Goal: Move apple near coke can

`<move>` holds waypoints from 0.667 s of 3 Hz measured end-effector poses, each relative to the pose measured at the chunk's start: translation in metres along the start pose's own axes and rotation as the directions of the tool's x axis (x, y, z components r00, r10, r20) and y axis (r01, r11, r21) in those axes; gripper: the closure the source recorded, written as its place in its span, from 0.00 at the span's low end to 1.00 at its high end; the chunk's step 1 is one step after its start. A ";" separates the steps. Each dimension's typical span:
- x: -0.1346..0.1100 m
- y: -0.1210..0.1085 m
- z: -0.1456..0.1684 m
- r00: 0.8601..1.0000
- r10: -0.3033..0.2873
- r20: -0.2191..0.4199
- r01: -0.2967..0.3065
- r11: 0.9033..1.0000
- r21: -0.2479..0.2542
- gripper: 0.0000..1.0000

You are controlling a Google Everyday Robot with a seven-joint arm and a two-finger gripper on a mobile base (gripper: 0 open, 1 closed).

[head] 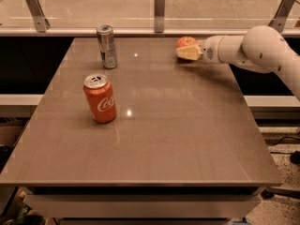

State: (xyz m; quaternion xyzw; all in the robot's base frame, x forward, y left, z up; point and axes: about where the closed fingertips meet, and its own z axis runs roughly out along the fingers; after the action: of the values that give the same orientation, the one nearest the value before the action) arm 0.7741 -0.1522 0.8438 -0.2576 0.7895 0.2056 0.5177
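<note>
The red-orange apple (pixel 186 41) is at the far right of the table, by the back edge. My gripper (pixel 187 49) reaches in from the right on a white arm and is around the apple, with its cream-coloured front part covering the apple's lower half. The red coke can (pixel 100 99) with white script stands upright at the left middle of the table, well apart from the apple and the gripper.
A taller slim silver-grey can (pixel 107 46) stands upright at the back left. The brown table (pixel 154 139) has a glass barrier with metal posts (pixel 160 11) behind its back edge. The white arm (pixel 262 50) spans the table's right rear corner.
</note>
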 end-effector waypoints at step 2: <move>-0.006 0.004 -0.002 1.000 -0.004 -0.004 0.004 0.999 -0.032 1.00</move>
State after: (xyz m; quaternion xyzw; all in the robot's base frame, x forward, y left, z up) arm 0.7716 -0.1489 0.8503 -0.2678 0.7866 0.2168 0.5123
